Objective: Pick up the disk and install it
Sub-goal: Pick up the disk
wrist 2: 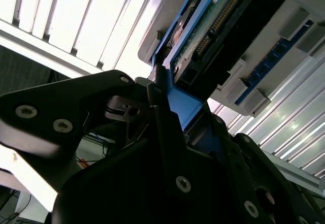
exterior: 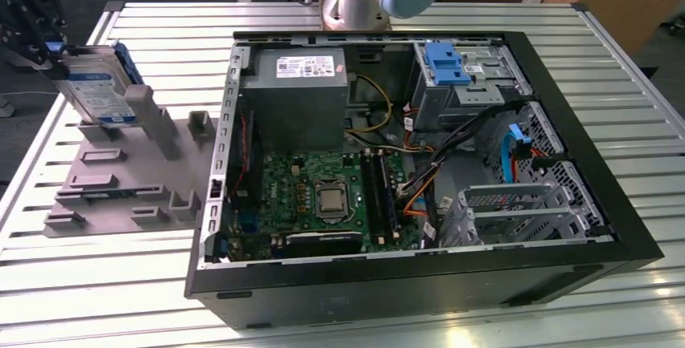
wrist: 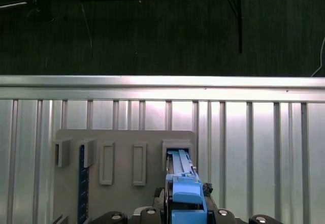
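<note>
The disk (exterior: 95, 91) is a silver drive with a white-and-blue label in a blue frame. It stands tilted at the far end of the grey holder plate (exterior: 118, 180), at the exterior view's left. My gripper (exterior: 56, 43) is above it, shut on its upper end. In the first wrist view the disk's blue edge (wrist: 182, 183) runs from between my fingers into a slot of the holder plate (wrist: 122, 193). In the second wrist view a finger (wrist 2: 162, 117) presses the blue frame, and the disk's circuit-board side (wrist 2: 213, 21) shows beyond it.
An open computer case (exterior: 428, 284) lies on the slatted metal table (exterior: 107, 284) at the exterior view's right. Inside are a grey power supply (exterior: 300, 91), a motherboard (exterior: 321, 196), cables and a drive bay with a blue bracket (exterior: 447, 63). Other posts (exterior: 198, 123) stand on the holder plate.
</note>
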Motion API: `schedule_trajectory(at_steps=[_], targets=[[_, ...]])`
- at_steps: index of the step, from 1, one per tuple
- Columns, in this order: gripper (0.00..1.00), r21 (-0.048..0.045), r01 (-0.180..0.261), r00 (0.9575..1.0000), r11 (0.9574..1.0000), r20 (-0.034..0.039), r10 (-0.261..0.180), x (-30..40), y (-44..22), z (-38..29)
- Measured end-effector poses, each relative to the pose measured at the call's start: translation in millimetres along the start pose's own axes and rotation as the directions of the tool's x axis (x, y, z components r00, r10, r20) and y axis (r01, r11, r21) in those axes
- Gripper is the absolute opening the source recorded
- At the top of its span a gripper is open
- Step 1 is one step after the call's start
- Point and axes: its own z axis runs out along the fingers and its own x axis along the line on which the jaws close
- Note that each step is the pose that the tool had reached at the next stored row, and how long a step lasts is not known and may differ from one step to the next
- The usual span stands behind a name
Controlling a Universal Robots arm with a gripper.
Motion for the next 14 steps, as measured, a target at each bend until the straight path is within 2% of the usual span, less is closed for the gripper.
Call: schedule_trajectory(at_steps=[14], targets=[[0.36,0.0001,0.0,1.0,1.0,0.0001,0.0,0.0,0.1,-8.8]])
